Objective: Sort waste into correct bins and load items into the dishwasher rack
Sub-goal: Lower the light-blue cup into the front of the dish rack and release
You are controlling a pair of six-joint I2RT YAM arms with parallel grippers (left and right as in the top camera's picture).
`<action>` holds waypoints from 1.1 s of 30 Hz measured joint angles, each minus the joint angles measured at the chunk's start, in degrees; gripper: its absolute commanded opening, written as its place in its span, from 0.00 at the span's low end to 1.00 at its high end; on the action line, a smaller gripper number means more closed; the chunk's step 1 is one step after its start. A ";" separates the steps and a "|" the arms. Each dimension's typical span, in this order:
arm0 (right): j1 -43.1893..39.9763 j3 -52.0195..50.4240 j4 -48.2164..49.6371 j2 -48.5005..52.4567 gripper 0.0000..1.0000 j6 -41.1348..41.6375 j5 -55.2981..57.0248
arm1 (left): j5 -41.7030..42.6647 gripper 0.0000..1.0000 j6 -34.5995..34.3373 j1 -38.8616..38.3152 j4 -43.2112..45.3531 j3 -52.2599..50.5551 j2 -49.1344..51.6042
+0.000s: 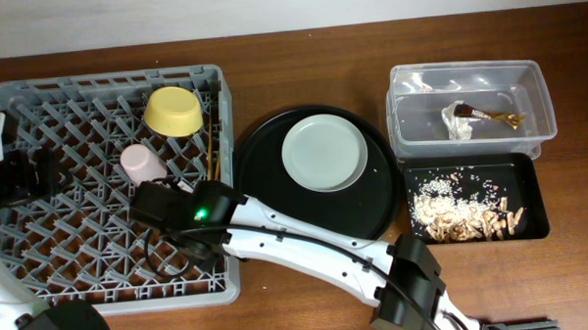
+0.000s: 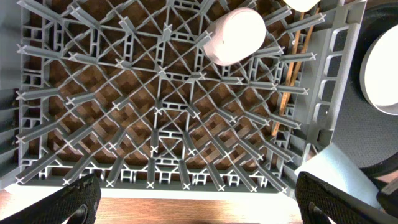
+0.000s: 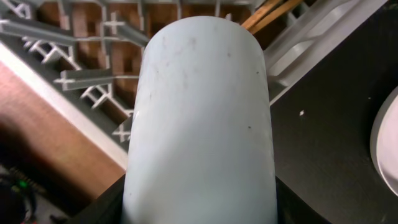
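The light blue cup (image 3: 199, 112) is gripped across its body by the right end effector (image 1: 183, 201), jaws half spread around it, over the rack's (image 1: 105, 81) right side near the chopsticks (image 1: 212, 148). It would be best to carry it inward over free lattice, clear of the pink cup (image 1: 142, 162), seat it between pegs, then let go. The left end effector (image 2: 202, 202) hangs wide, holding nothing.

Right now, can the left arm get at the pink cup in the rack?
Probably yes. The left gripper is open at the edge of the rack, with the pink cup ahead and only bare lattice between. The right gripper, holding the light blue cup, is off to one side.
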 measured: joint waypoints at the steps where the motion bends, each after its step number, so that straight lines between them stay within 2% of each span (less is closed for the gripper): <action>1: 0.15 0.17 -0.79 0.00 0.37 0.02 -0.66 | 0.00 0.99 0.00 0.00 -0.02 0.00 0.00; 22: 4.70 0.22 -3.58 0.02 0.38 0.02 -3.67 | 0.00 0.99 0.00 0.00 0.00 0.00 0.00; 33: 5.90 -0.26 -3.52 0.04 0.39 0.02 -1.57 | -0.02 0.99 0.00 0.00 0.00 0.00 0.00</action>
